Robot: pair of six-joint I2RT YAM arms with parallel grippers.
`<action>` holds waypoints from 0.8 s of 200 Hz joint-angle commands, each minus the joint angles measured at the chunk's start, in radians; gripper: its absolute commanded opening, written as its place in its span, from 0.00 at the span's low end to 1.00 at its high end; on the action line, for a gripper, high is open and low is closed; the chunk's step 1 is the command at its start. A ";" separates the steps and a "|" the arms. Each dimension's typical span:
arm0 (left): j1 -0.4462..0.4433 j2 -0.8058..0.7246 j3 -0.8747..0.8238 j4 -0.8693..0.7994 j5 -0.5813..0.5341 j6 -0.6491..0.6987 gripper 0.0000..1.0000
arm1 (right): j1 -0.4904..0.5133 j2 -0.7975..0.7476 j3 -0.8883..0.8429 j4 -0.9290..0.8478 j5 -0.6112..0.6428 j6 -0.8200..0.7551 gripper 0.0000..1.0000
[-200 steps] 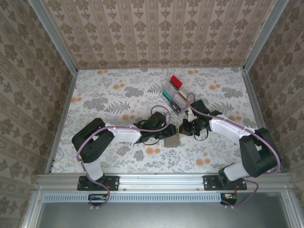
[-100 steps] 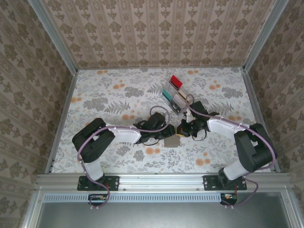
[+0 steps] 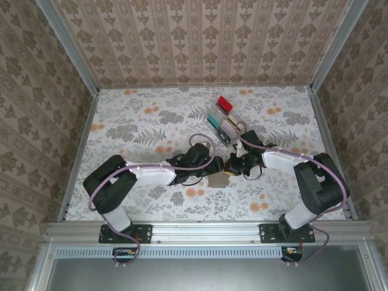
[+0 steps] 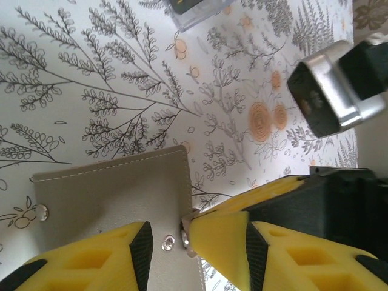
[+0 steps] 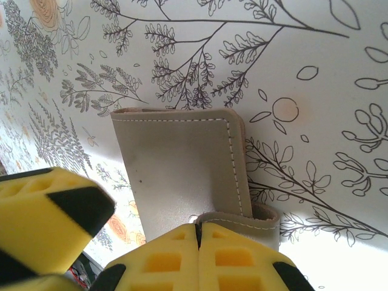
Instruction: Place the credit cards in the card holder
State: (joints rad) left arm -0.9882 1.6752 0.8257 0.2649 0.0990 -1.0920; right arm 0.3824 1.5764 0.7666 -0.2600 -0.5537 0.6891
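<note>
— Card holder (image 5: pixel 182 163) first: where is it from my hands?
— It lies flat on the flowered table (image 3: pixel 139 127), directly under the tips of both your grippers, which stand just beside each other.
— Left hand?
— Your left gripper (image 4: pixel 167 237) is over the holder's stitched edge with its jaws apart. One yellow finger (image 4: pixel 91 257) overlaps the grey cover, and the other sits at the edge, beside a snap stud (image 4: pixel 167 245). I cannot tell you whether they press on it.
— And my right?
— Your right gripper (image 5: pixel 199 231) is closed, fingers flush together, with its tips at the holder's small flap (image 5: pixel 245 219). Whether the flap is pinched between them I cannot tell.
— Cards?
— Your credit cards (image 3: pixel 220 119) sit in the clear rack (image 3: pixel 232 137), beyond both grippers on the far side from your bases. They are apart from the holder and nearer your right gripper than your left.
</note>
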 commanded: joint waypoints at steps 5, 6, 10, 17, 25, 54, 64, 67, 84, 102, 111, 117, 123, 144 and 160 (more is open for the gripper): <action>-0.004 -0.033 0.000 -0.121 -0.071 0.023 0.49 | 0.005 0.013 -0.009 0.004 0.018 0.020 0.00; -0.004 -0.034 0.001 -0.127 -0.073 0.021 0.48 | 0.004 0.013 -0.009 0.004 0.017 0.021 0.00; -0.005 -0.034 0.002 -0.145 -0.080 0.018 0.48 | 0.004 0.013 -0.009 0.004 0.017 0.021 0.00; -0.007 -0.033 0.001 -0.161 -0.088 0.014 0.48 | 0.004 0.013 -0.008 0.003 0.018 0.021 0.00; -0.007 -0.034 -0.002 -0.177 -0.097 0.003 0.48 | 0.004 0.013 -0.007 0.001 0.017 0.021 0.00; -0.009 -0.013 0.017 -0.253 -0.106 -0.001 0.49 | 0.004 0.009 -0.006 -0.002 0.017 0.021 0.00; -0.009 -0.002 0.020 -0.251 -0.099 -0.002 0.49 | 0.004 0.004 -0.006 0.000 0.013 0.022 0.00; -0.009 0.003 0.022 -0.250 -0.096 -0.002 0.49 | 0.004 0.003 -0.006 -0.001 0.014 0.023 0.00; -0.010 0.026 0.034 -0.245 -0.078 0.003 0.47 | 0.004 -0.008 0.000 -0.004 0.010 0.026 0.00; -0.011 0.050 0.044 -0.235 -0.061 0.001 0.45 | 0.004 -0.023 0.003 -0.010 0.013 0.026 0.00; -0.011 0.059 0.047 -0.228 -0.054 0.000 0.43 | 0.005 -0.030 0.005 -0.013 0.018 0.026 0.00; -0.013 0.065 0.050 -0.227 -0.050 0.001 0.42 | 0.006 -0.031 0.006 -0.014 0.020 0.026 0.00; -0.013 0.069 0.051 -0.225 -0.048 -0.002 0.41 | 0.006 -0.032 0.007 -0.014 0.018 0.026 0.00; -0.015 0.075 0.052 -0.225 -0.048 0.000 0.40 | 0.010 -0.031 0.017 -0.021 0.015 0.024 0.00; -0.014 0.076 0.053 -0.229 -0.048 0.000 0.39 | 0.018 -0.035 0.025 -0.026 0.015 0.021 0.00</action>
State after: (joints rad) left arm -0.9955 1.7290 0.8574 0.0513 0.0376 -1.0924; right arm 0.3866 1.5642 0.7666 -0.2611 -0.5499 0.7078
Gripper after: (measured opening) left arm 0.397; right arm 0.049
